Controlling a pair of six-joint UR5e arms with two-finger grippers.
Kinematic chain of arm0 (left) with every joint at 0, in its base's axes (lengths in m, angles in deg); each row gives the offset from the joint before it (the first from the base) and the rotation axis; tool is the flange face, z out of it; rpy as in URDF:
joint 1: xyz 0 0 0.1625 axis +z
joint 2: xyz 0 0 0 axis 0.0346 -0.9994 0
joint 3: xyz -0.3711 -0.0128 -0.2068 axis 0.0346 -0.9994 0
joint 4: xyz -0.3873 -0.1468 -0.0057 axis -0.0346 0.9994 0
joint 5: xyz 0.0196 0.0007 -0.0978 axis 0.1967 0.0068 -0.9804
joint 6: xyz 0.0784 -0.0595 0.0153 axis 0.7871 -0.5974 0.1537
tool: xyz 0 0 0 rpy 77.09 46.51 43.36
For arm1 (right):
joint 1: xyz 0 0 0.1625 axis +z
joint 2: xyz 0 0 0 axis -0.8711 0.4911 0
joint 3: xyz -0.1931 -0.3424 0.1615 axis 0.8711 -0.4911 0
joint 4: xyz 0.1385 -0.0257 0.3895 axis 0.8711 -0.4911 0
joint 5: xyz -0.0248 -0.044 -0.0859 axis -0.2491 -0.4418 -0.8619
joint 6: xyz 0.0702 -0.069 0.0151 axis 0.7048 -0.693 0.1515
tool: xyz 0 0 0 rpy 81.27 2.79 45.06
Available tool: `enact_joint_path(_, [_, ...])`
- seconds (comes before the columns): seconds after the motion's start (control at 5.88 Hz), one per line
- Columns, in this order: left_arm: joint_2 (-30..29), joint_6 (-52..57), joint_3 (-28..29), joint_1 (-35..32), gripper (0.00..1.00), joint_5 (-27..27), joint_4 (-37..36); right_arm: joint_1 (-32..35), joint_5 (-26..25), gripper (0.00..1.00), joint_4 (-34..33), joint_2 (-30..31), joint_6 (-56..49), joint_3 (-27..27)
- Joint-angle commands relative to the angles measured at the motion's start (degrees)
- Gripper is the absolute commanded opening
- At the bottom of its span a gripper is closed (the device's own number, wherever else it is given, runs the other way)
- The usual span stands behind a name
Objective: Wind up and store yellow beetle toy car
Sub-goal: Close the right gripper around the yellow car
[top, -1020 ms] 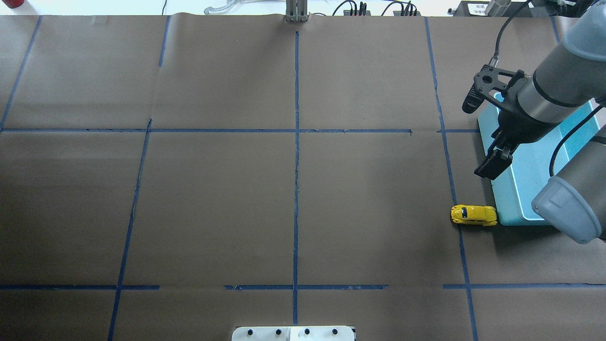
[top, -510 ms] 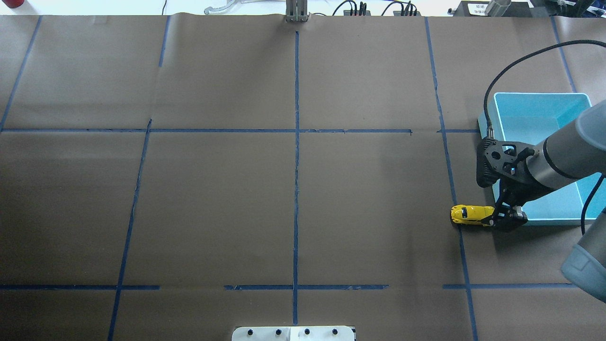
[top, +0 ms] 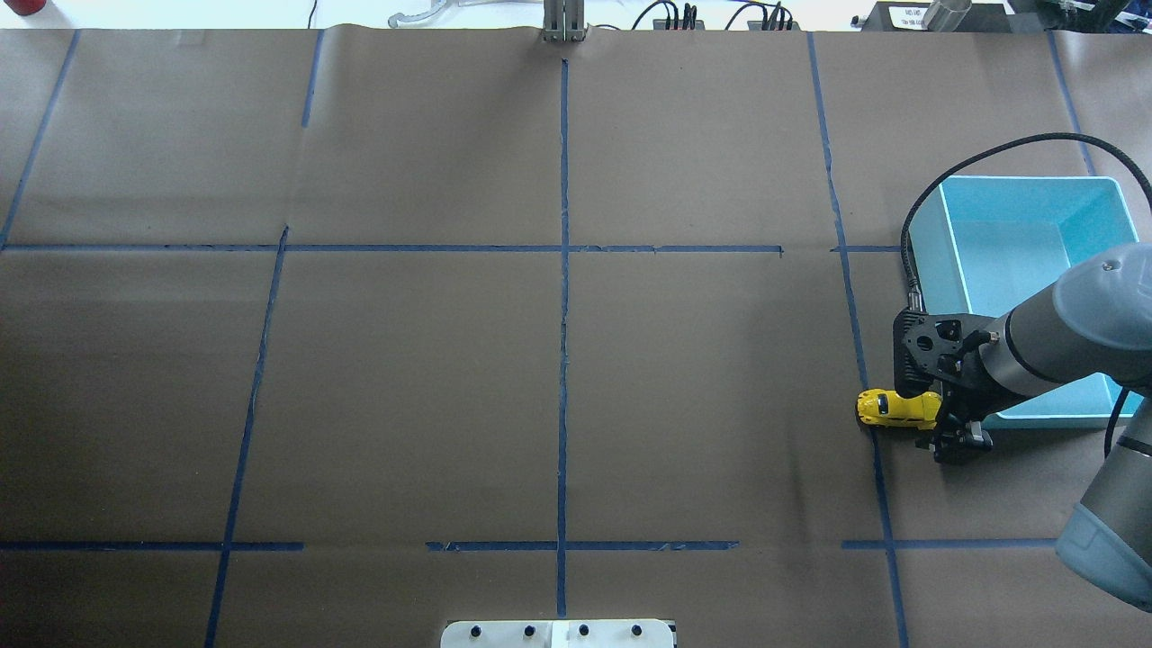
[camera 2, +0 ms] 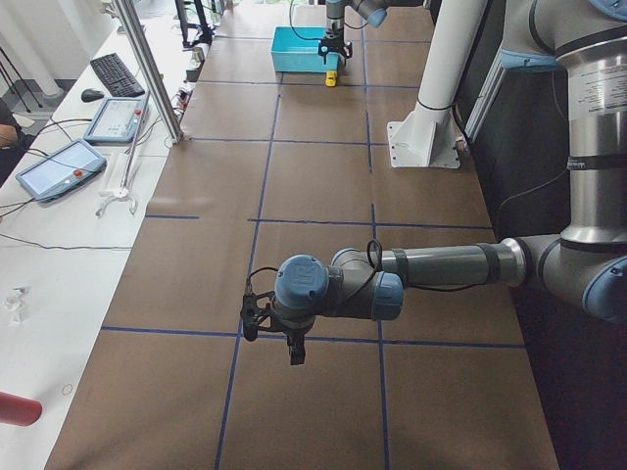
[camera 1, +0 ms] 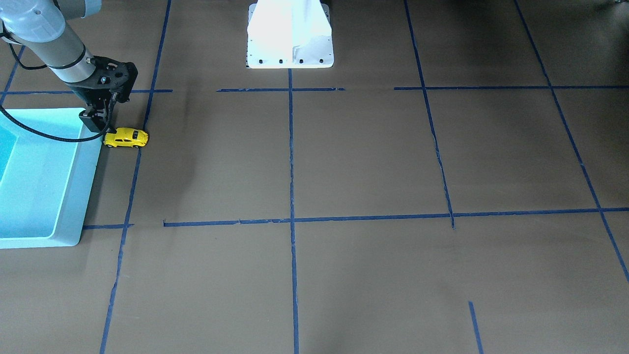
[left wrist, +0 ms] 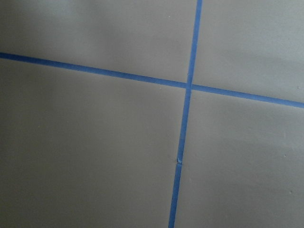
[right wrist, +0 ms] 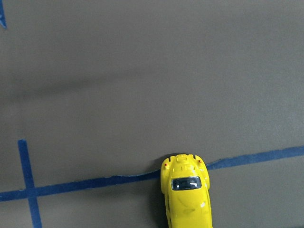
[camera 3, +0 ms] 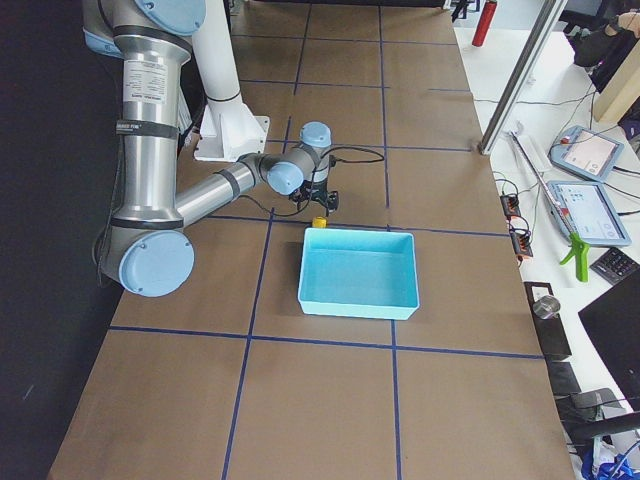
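Note:
The yellow beetle toy car (top: 893,408) stands on the brown paper, on a blue tape line, just off the near corner of the light blue bin (top: 1026,184). It also shows in the front view (camera 1: 126,138) and at the bottom of the right wrist view (right wrist: 186,199). My right gripper (top: 952,434) is low at the car's bin-side end. Its fingers do not show in the wrist view; they are open, and I cannot tell if they touch the car. My left gripper (camera 2: 293,351) hangs over bare paper far from the car; it is open.
The bin (camera 1: 83,196) looks empty. The robot's white base plate (camera 1: 290,54) stands at the table's middle edge. Blue tape lines cross the brown paper. Tablets and cables lie along the far table edge (camera 2: 59,166).
My right arm has swung from above the bin down and toward the robot, ending at the car's bin-side end. The car has stayed in place.

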State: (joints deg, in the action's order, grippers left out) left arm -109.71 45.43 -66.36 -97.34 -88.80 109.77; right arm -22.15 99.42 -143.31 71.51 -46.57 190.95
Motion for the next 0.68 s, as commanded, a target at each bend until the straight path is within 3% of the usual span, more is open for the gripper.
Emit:
enact_joint_path(0.0, [0.3,0.0,-0.3,0.0,1.0,-0.3,0.3,-1.3,-2.2,1.0,0.1,-1.9,-0.2,-2.7])
enact_joint_path(0.51, [-0.1,0.1,-1.6,0.8,1.0,0.0,0.2,-2.1,-3.6,1.0,1.5,-2.6,-0.4,-5.4])
